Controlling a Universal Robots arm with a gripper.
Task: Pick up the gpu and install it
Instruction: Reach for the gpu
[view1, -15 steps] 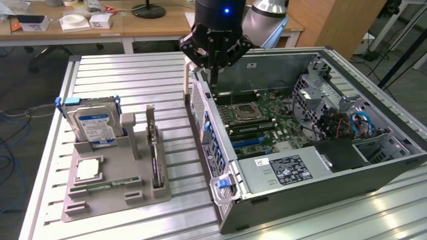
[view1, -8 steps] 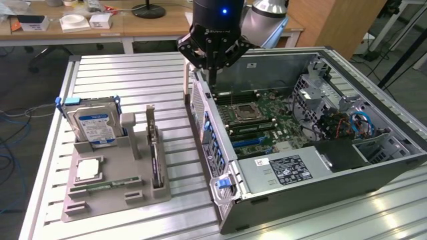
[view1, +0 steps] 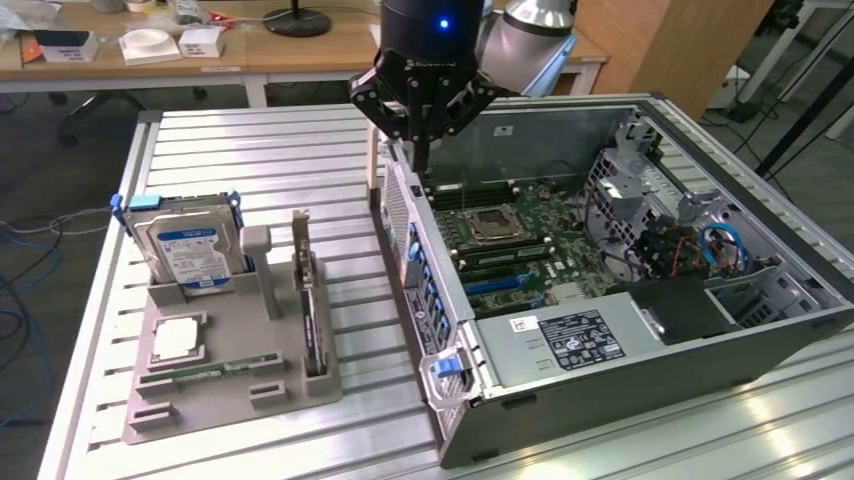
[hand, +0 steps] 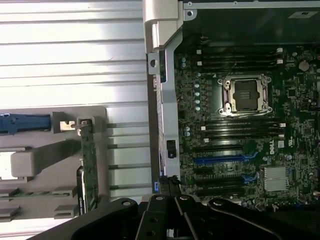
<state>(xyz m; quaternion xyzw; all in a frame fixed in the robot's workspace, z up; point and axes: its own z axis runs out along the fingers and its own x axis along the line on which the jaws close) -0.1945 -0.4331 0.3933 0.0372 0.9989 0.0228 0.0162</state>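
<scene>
The gpu (view1: 311, 300) is a thin dark card standing on edge in the grey holder (view1: 214, 398), at the exterior view's left of the computer case; in the wrist view the gpu (hand: 89, 165) shows as a narrow green-brown strip. My gripper (view1: 418, 162) hangs above the near wall of the open case (view1: 441, 330), up and to the right of the card and well apart from it. Its fingers are shut with nothing between them. In the wrist view the gripper (hand: 172, 192) points down at the case wall beside the motherboard (hand: 240, 140) with its blue slots (hand: 225, 159).
A silver hard drive (view1: 194, 250) with a blue-white label, a processor (view1: 178, 338) and a memory stick (view1: 214, 370) also sit in the holder. Everything rests on a slatted aluminium table (view1: 267, 170). Drive cages and cables (view1: 694, 245) crowd the case's far end.
</scene>
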